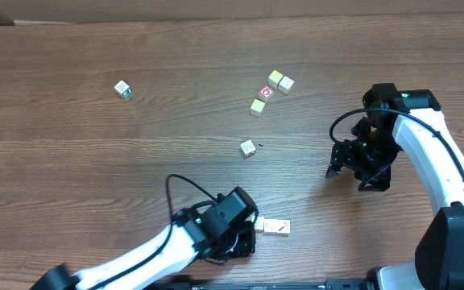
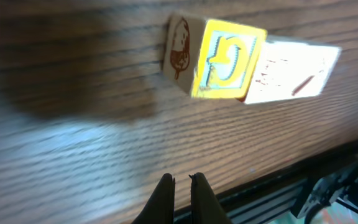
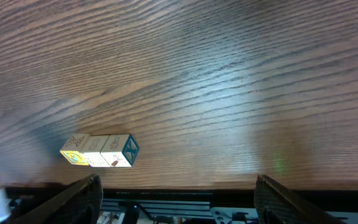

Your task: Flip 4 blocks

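Fingers of the left gripper (image 2: 182, 182) are pressing together near the front edge of the wooden table (image 1: 71, 161) — clenched, with nothing between them. Just beside it, the blocks (image 1: 273, 227) are lying in a short row, touching face to face; the left wrist camera is showing the end one with a yellow-framed face and a brown print on its side. A little farther back on the right, the right gripper (image 1: 348, 172) is hanging over bare wood, jaws spread wide, gripping nothing. Beyond, a lone cube (image 1: 248, 148) is sitting near mid-table. Farthest back, a red-and-white ring cube (image 1: 267, 93) is sitting between a yellowish cube (image 1: 258, 105) and a pair of pale cubes (image 1: 280, 81) — and a green-marked cube (image 1: 122, 89) is sitting well apart, far left.
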You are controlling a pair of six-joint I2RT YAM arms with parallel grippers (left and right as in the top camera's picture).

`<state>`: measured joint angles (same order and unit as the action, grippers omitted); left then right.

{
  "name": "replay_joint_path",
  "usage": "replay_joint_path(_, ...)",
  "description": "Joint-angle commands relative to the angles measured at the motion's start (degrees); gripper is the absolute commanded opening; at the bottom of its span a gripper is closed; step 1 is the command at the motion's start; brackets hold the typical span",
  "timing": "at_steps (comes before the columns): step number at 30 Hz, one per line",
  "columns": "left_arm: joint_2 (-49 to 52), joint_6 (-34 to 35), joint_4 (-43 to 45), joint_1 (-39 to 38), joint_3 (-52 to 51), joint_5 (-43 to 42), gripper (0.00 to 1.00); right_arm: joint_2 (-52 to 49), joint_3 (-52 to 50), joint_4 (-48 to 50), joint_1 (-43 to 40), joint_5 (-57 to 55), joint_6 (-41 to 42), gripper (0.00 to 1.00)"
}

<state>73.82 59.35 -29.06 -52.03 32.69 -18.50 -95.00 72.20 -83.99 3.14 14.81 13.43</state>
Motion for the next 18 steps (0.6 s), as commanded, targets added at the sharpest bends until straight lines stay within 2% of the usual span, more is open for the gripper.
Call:
replay_joint_path(1, -5.2, -1.9, -2.71, 0.13, -0.22, 7.61, 0.04, -0.04, 0.52, 0.31, 0.11, 0.31, -0.22, 0.79)
replay_joint_path(6, -3.65, -2.51, -2.19, 1.97, -0.22, 11.8, 0.04, -0.04, 0.52, 0.07, 0.11, 0.33, -0.22, 0.79)
replay_joint_path(11, -0.55, -7.74, 3.56, 6.43, -0.22, 14.47, 0.04, -0.04, 0.52, 0.02, 0.11, 0.31, -0.22, 0.79)
replay_joint_path(18, 4.35, -13.92, 10.99, 13.46, -0.22, 11.52, 0.04, -0.04, 0.52, 0.07, 0.11, 0.31, -0.22, 0.79)
